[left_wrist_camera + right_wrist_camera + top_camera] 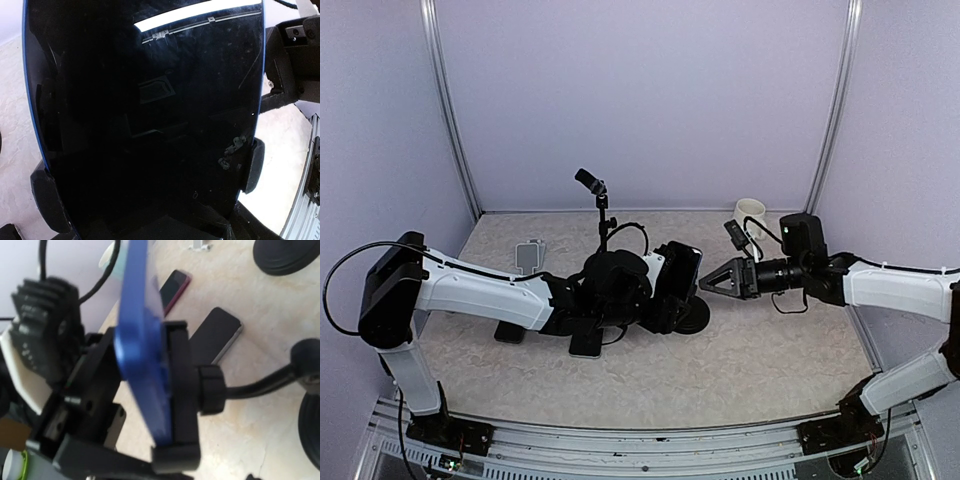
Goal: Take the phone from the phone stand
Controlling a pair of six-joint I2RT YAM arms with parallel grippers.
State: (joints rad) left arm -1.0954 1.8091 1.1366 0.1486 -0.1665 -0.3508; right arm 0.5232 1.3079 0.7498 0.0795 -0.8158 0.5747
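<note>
The phone (682,268) has a blue case and a black screen and stands clamped in the black phone stand (698,316) at the table's middle. In the left wrist view its screen (150,125) fills the frame. My left gripper (663,285) sits against the screen side, and its fingers (252,165) press the phone's two long edges. In the right wrist view the phone (142,355) shows edge-on in the stand's clamp (180,390). My right gripper (710,283) is open and empty, just right of the stand and pointing at it.
Spare phones lie on the table: a black one (585,342) and a small dark one (735,233). A second gooseneck stand (600,205) rises behind. A white cup (750,212) stands at the back right.
</note>
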